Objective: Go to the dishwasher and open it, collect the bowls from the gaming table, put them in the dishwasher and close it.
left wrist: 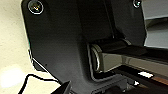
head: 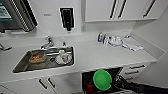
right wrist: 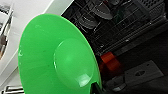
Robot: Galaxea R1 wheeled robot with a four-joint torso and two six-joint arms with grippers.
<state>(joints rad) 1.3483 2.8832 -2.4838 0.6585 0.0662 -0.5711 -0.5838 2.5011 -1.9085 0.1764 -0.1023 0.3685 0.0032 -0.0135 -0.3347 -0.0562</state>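
Below counter: green bowl (head: 102, 79) is held on edge over open dishwasher (head: 87, 78).
Right gripper: clamped on bowl.
Left gripper: fingers cannot be told.
Advice: bowl should be slotted between rack wires (right wrist: 120, 22).

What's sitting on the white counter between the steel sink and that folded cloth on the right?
In the head view, bare white countertop runs from the steel sink toward the folded white cloth; bottles and dishes cluster beside the cloth.

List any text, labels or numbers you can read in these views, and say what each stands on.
None can be read.
Black wall dispenser: no legible marking.
Small blue-labelled bottle on the white counter: print too blurred to read.
Bright green plastic bowl: plain, no text.
Dark dishwasher wire rack: no text.
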